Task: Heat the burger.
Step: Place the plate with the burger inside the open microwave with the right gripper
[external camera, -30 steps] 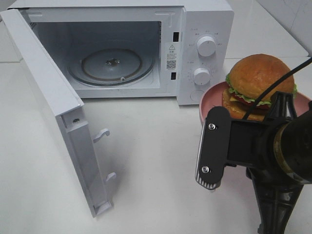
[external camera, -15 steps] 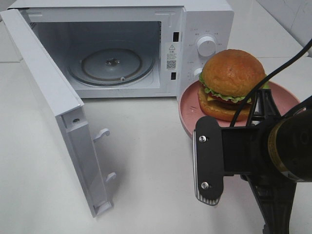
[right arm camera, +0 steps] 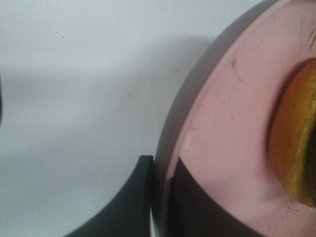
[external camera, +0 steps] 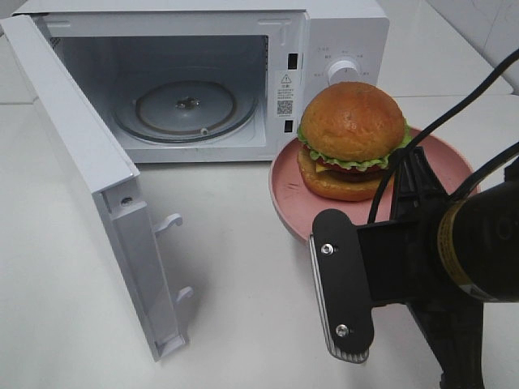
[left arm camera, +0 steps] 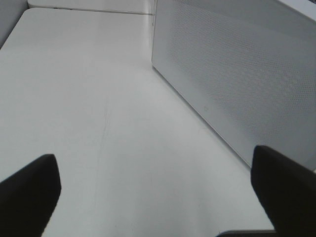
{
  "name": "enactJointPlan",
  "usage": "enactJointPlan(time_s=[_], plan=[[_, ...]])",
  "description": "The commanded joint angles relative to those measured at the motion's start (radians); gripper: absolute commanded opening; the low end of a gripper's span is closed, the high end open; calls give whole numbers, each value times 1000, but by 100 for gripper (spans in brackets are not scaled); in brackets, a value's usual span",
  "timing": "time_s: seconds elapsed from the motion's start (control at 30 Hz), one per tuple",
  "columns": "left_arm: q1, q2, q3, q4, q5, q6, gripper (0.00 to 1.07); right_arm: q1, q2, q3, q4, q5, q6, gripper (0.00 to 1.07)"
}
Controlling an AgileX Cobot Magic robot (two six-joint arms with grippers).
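Note:
The burger (external camera: 350, 134) has a golden-brown bun, green lettuce, cheese and a dark patty. It sits on a round pink plate (external camera: 284, 186) held above the table in front of the microwave's control panel. My right gripper (external camera: 409, 174) is shut on the plate's near rim. The right wrist view shows its fingers (right arm camera: 143, 197) pinching the plate's edge (right arm camera: 222, 138), with the bun (right arm camera: 296, 148) at the side. My left gripper (left arm camera: 158, 197) is open and empty over bare table; it does not show in the exterior view.
The white microwave (external camera: 340, 32) stands at the back with its door (external camera: 89, 178) swung wide open to the left and a glass turntable (external camera: 186, 109) inside. Its perforated side wall (left arm camera: 237, 74) shows in the left wrist view.
My right gripper has carried the plate with the burger to the left and slightly nearer, toward the microwave's opening. The door and left gripper have not moved.

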Motion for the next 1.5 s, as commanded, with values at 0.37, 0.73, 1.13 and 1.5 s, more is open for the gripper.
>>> enactJointPlan(time_s=[0.37, 0.73, 1.13, 1.5], plan=[[-4, -17, 3, -6, -14, 3, 100, 5, -15, -1, -136, -45, -150, 1], [-4, -17, 3, -6, -14, 3, 100, -39, -14, -1, -42, -142, -246, 0], [-4, -17, 3, -6, -14, 3, 100, -202, -14, -6, 175, -287, -699, 0], [-4, -17, 3, -6, -14, 3, 100, -384, -14, -6, 511, -377, -1177, 0]])
